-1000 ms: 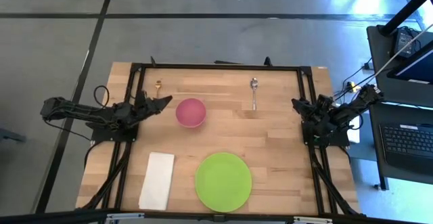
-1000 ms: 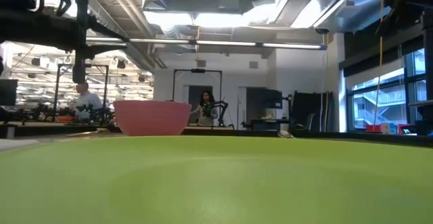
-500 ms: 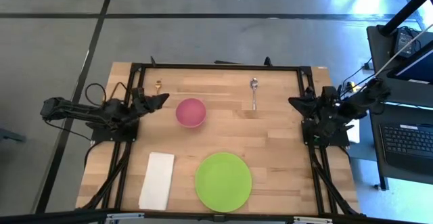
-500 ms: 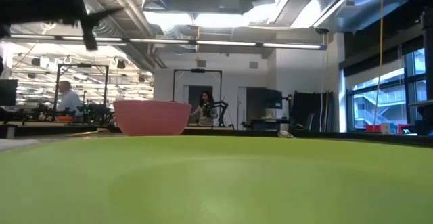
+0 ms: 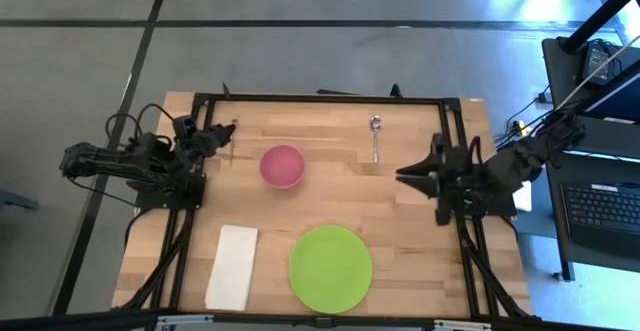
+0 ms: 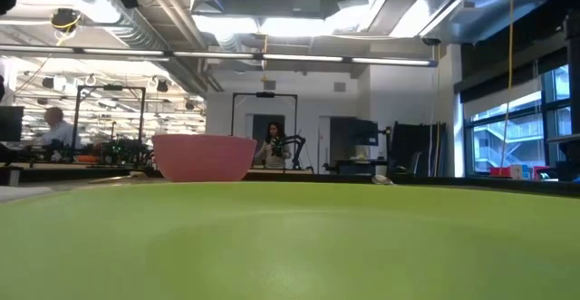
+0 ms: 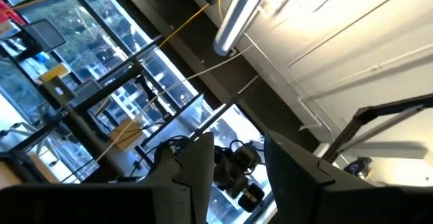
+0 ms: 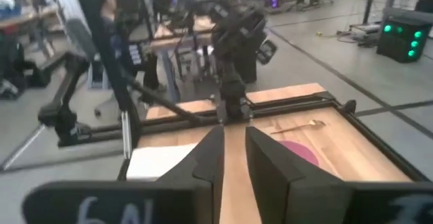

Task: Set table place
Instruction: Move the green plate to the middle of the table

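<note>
High view: table [image 5: 400, 206], light planks. Lime-green plate [image 5: 330, 268] near the front edge; pink bowl [image 5: 282, 165] behind it; spoon [image 5: 375, 137] slightly right of centre; white napkin [image 5: 232, 266] left of the plate. Left pincer [image 5: 222, 132] at the far-left edge, right pincer [image 5: 407, 174] at the right edge.

Wrist views: both pincers slightly parted, holding nothing.

Bright ceiling lights [image 6: 299, 24], window glare, blurred wrist views

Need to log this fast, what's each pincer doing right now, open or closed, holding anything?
Left pincer: open, holding nothing.
Right pincer: open, holding nothing.
</note>
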